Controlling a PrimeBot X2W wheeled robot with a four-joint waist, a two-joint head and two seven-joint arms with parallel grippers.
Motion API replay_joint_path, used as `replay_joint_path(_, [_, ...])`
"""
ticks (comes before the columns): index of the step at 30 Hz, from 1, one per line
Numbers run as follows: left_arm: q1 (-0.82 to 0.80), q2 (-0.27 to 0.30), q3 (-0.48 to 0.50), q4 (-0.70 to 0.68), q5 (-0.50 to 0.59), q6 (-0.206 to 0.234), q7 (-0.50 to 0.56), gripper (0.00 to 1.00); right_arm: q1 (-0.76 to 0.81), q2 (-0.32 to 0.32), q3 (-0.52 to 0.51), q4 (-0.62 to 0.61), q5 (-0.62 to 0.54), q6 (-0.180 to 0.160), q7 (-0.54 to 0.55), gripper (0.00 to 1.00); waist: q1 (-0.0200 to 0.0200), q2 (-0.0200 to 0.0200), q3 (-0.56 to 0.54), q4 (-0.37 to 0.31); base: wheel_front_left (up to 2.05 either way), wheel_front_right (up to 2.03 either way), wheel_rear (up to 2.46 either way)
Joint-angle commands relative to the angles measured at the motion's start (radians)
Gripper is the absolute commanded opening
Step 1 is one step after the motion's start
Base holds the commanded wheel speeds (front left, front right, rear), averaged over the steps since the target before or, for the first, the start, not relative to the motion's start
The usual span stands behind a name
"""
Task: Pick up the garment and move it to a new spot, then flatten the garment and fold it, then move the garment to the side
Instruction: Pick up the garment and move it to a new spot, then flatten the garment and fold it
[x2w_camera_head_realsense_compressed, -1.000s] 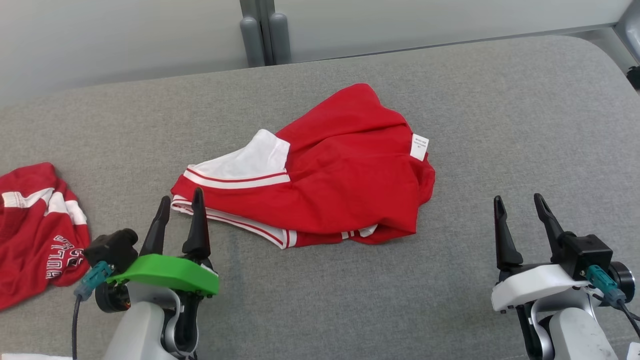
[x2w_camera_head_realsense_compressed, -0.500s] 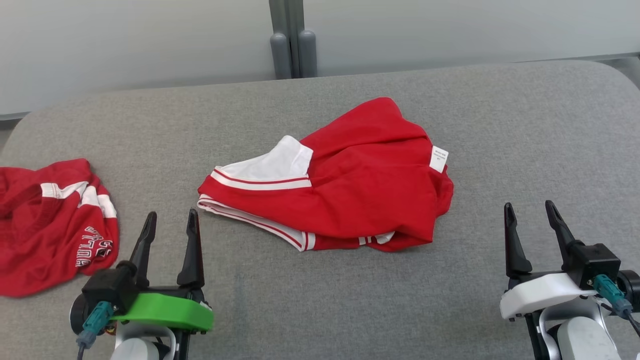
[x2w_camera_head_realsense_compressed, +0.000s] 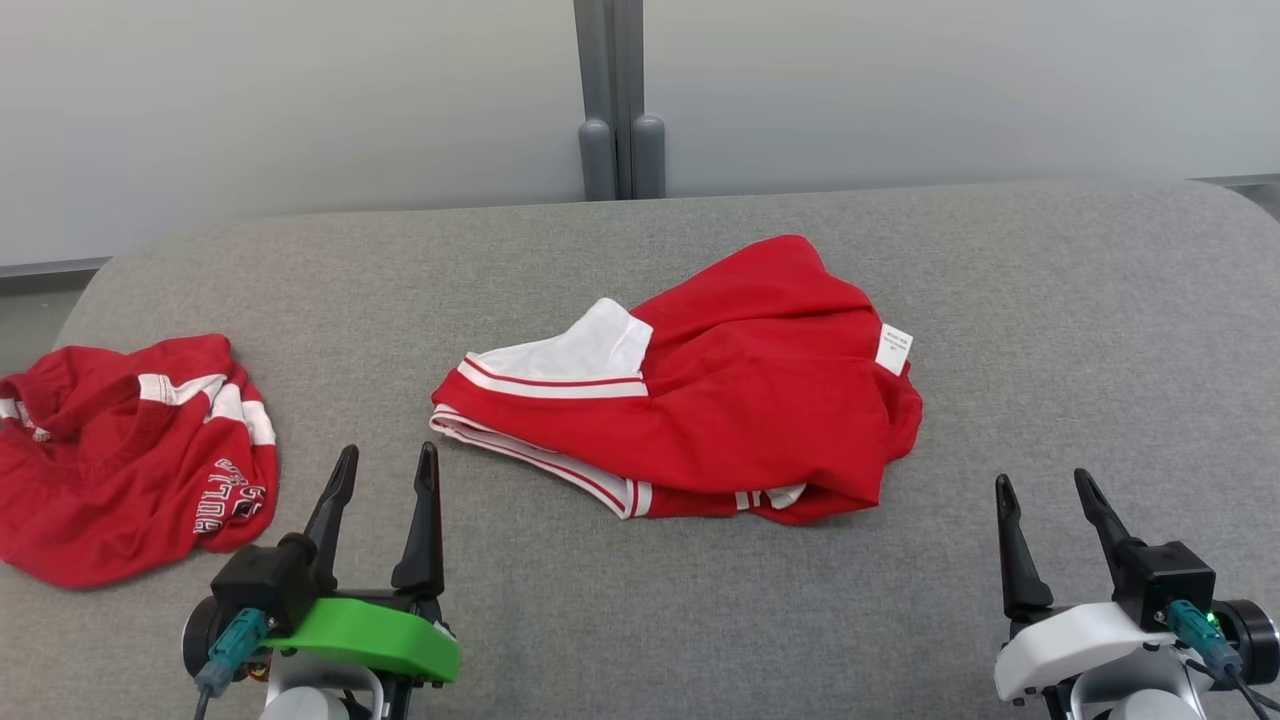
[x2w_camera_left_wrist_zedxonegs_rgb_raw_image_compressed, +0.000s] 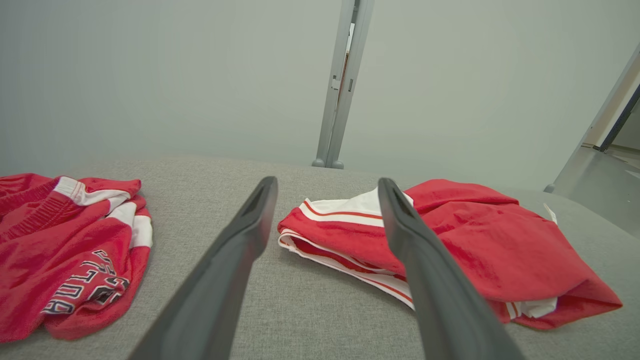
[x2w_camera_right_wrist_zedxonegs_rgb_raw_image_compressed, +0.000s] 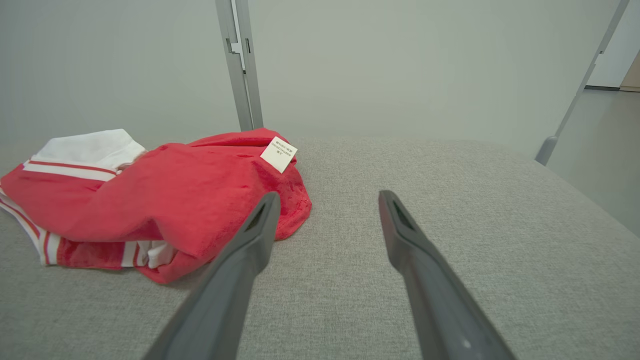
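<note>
**Red garment bunched mid-surface, both grippers empty**

From the head view you get the whole layout. The garment lies in a loose, rumpled fold near the middle of the grey woven surface, which has rounded corners. The left gripper is near the garment's striped left end and the right gripper sits off its right end. Neither touches cloth. Both sets of jaws stand apart with nothing between them.

A second red garment lies crumpled at the far left, well apart from the first.

The left wrist view shows you the stacked layers at the garment's edge: soft red knit, a white panel, and red-and-white striped trim. It also shows outlined white lettering on the second garment.

The right wrist view brings up the small white label, printed and tilted, on the garment's right end.
</note>
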Motion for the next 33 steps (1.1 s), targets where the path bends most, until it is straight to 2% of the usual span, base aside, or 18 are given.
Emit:
replay_joint_path(1, [-0.007, 0.001, -0.002, 0.008, -0.007, -0.005, 0.001, 1.00, 0.006, -0.003, 0.003, 0.004, 0.002, -0.002, -0.003, 1.00, 0.0000, 0.0000, -0.003, -0.003, 0.00, 0.00, 0.00])
replay_joint_path(16, [-0.046, 0.001, -0.019, 0.063, -0.043, -0.005, 0.001, 1.00, -0.010, -0.002, 0.016, 0.005, 0.015, -0.002, -0.003, 1.00, 0.0000, 0.0000, 0.013, -0.033, 0.00, 0.00, 0.00])
replay_joint_path(23, [-0.232, 0.019, -0.073, 0.289, -0.079, -0.005, 0.011, 1.00, -0.027, -0.003, 0.036, -0.003, 0.018, -0.002, -0.003, 1.00, 0.0000, 0.0000, 0.054, -0.072, 0.00, 0.00, 0.00])
replay_joint_path(33, [-0.568, 0.081, -0.171, 0.538, -0.165, -0.005, 0.266, 1.00, -0.076, -0.003, 0.073, -0.013, 0.047, -0.002, -0.003, 1.00, 0.0000, 0.0000, 0.186, -0.188, 0.00, 0.00, 0.00])
